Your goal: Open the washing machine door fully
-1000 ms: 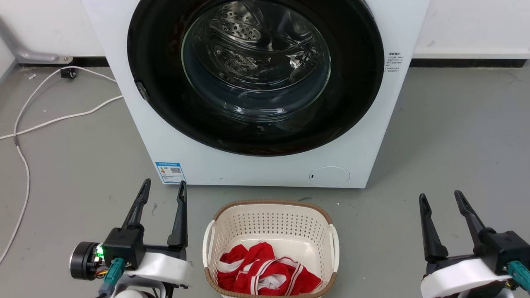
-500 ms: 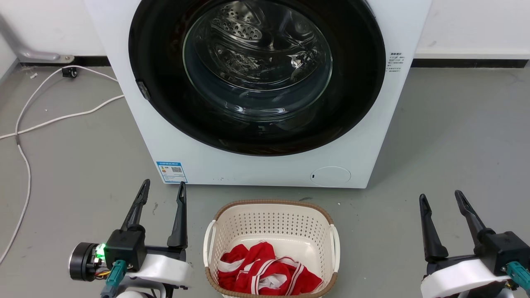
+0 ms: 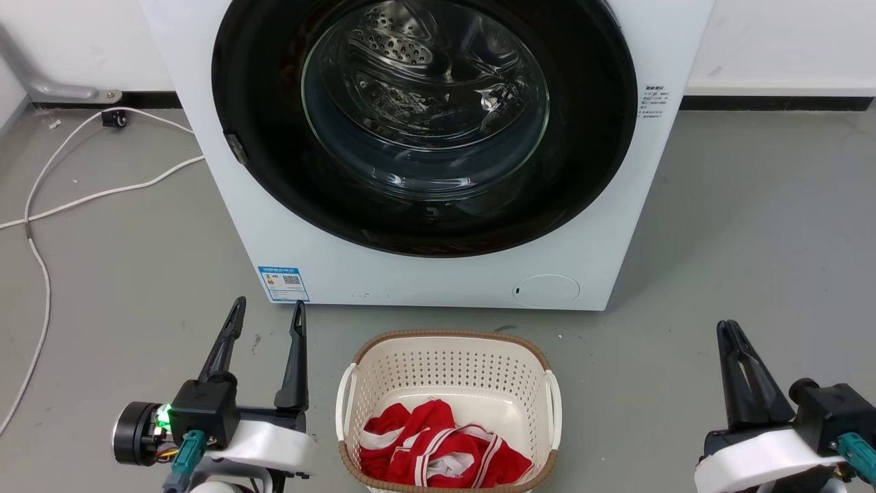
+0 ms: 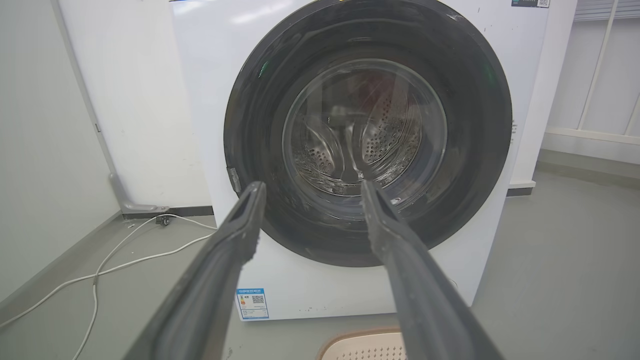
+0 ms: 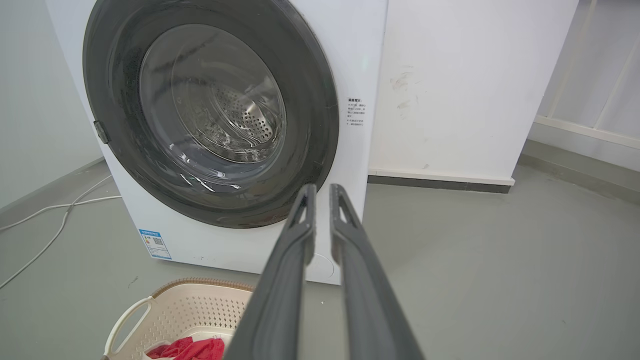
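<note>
Washing machine door [image 3: 424, 123] sits closed, flush against the white machine front [image 3: 287, 233], ahead of and above both grippers and touched by neither. The left gripper [image 3: 269, 305] rests low at the lower left of the head view. Its pale forearm lies crosswise, and its two long dark fingers are spread wide, pointing up toward the machine's lower left corner. The right gripper [image 3: 729, 329] sits low at the lower right, its fingers drawn together with only a thin slit between them, out beyond the machine's right edge. All four fingers are slim, matte, tapering blades.

The door is a broad glossy black ring around a bulging clear glass bowl, through which the perforated steel drum shows. A small metal piece [image 3: 236, 149] sits on its left rim. Between the grippers, on the grey floor, a cream perforated basket [image 3: 448, 339] with a brown woven rim holds red-and-white cloth [image 3: 438, 448]. A white cable [image 3: 41, 274] trails at the left.
</note>
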